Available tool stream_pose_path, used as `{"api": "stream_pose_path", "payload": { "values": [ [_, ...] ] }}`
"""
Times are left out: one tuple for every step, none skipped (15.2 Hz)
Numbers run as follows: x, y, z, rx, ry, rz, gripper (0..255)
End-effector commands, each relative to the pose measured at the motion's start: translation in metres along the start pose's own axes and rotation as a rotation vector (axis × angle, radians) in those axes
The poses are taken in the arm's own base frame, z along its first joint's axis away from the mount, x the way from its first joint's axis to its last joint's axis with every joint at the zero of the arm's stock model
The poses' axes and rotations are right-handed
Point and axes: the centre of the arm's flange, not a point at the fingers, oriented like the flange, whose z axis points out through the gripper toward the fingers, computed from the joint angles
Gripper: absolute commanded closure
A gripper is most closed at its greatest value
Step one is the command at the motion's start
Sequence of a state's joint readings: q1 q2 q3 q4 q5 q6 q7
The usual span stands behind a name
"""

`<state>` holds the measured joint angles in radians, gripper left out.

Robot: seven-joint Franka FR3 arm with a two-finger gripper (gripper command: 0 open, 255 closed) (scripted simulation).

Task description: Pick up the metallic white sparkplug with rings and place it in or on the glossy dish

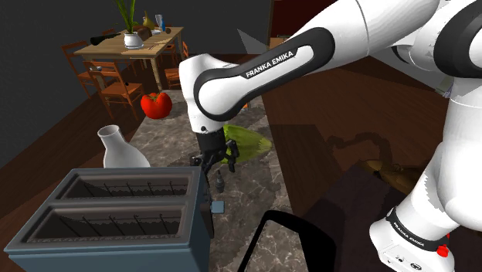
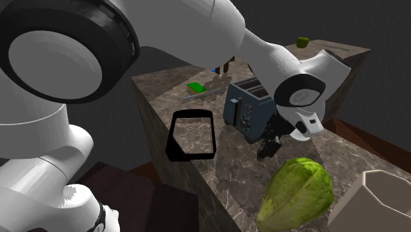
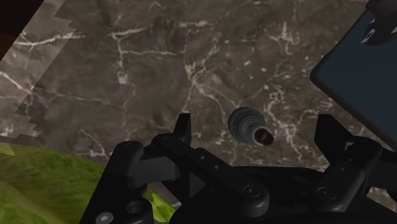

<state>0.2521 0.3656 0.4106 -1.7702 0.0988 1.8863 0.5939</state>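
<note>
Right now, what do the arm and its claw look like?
The arm is made of rounded white links with dark joint rings; one link carries a dark strip lettered FRANKA EMIKA in white. A small red button sits near its base. The claw is all black, with two blocky fingers.

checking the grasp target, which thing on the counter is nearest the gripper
The small ringed sparkplug, lying between the fingers of the open gripper; the toaster and green cabbage lie outside them.
</note>
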Motion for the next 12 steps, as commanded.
{"api": "stream_pose_path", "payload": {
  "values": [
    [0.0,0.0,0.0008,0.0,0.0,0.0,0],
    [0.0,0.0,0.0008,0.0,0.0,0.0,0],
    [0.0,0.0,0.0008,0.0,0.0,0.0,0],
    [0.0,0.0,0.0008,0.0,0.0,0.0,0],
    [0.0,0.0,0.0007,0.0,0.0,0.0,0],
    [0.0,0.0,0.0007,0.0,0.0,0.0,255],
    [0.0,0.0,0.0007,0.0,0.0,0.0,255],
    [0.0,0.0,0.0007,0.0,0.0,0.0,255],
    [0.0,0.0,0.0007,0.0,0.0,0.0,255],
    [0.0,0.0,0.0007,0.0,0.0,0.0,255],
    [0.0,0.0,0.0007,0.0,0.0,0.0,255],
    [0.0,0.0,0.0007,0.0,0.0,0.0,255]
  ]
}}
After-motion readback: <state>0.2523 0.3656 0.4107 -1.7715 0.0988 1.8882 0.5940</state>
